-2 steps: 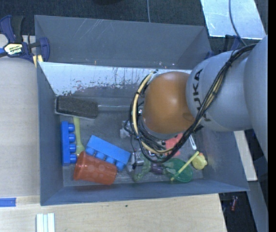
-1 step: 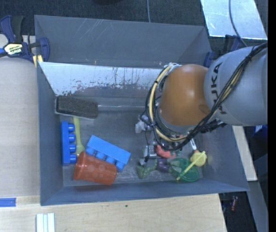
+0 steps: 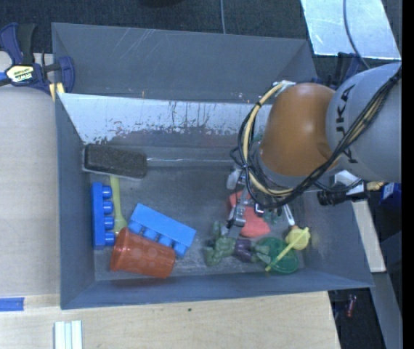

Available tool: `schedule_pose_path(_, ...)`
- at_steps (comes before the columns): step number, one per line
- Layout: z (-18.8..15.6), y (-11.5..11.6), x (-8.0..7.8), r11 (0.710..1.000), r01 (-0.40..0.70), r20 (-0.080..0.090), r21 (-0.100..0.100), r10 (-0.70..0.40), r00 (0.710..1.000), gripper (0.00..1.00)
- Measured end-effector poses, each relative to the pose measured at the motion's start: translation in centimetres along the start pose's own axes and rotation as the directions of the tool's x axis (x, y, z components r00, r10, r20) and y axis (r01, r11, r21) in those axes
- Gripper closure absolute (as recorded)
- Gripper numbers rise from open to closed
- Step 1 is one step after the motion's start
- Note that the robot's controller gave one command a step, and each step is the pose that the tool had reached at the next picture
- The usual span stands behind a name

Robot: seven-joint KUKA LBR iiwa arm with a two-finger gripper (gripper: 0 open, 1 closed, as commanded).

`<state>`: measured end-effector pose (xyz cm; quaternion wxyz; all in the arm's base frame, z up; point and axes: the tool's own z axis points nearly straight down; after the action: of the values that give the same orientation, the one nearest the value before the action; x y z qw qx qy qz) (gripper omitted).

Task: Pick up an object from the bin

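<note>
The grey metal bin (image 3: pixel 76 195) is the biggest thing here, its floor scattered with small toys. Reaching in from the three o'clock side is the arm (image 3: pixel 370 122), with a rounded orange cover (image 3: pixel 298 129) and looped cables at its wrist. Beneath that cover the gripper (image 3: pixel 236 220) hangs low over the floor at about four o'clock. Whether its grip is slack or clenched I cannot tell, as the wrist hides too much.

At ten o'clock, along the foot of the far wall, a black foam block (image 3: pixel 115 161) lies flat. At seven o'clock an orange-red cup (image 3: pixel 141 253) lies on its side, touching a light blue brick (image 3: pixel 162 229) just above it. A dark blue studded bar (image 3: pixel 103 215) lies lengthwise at nine o'clock near the left wall, with a pale yellow strip (image 3: pixel 116 202) just beside it.

The thing nearest the gripper is a red rounded piece (image 3: pixel 254 227), right beside the gripper's tip at four o'clock. It sits at the edge of a small heap by the near wall: a green round piece (image 3: pixel 279 257) with a yellow stick (image 3: pixel 292 242) across it, a dark green figure (image 3: pixel 221 249), and a tiny purple bit (image 3: pixel 244 251) between them.
</note>
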<state>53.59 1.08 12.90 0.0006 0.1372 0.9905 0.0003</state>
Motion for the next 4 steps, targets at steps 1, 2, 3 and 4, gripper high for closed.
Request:
schedule_pose_path(1,-0.1,-3.3,-2.4,0.996,0.088,0.007,-0.001,-0.088,0.996,0.0)
schedule_pose_path(2,1.3,-5.3,-4.8,0.997,-0.072,0.008,-0.003,0.072,0.997,0.0)
schedule_pose_path(3,3.5,-6.8,-5.7,1.0,0.008,0.008,-0.001,-0.008,1.0,0.0)
schedule_pose_path(4,5.2,-7.1,-4.6,0.985,-0.171,0.013,-0.004,0.171,0.985,1.0)
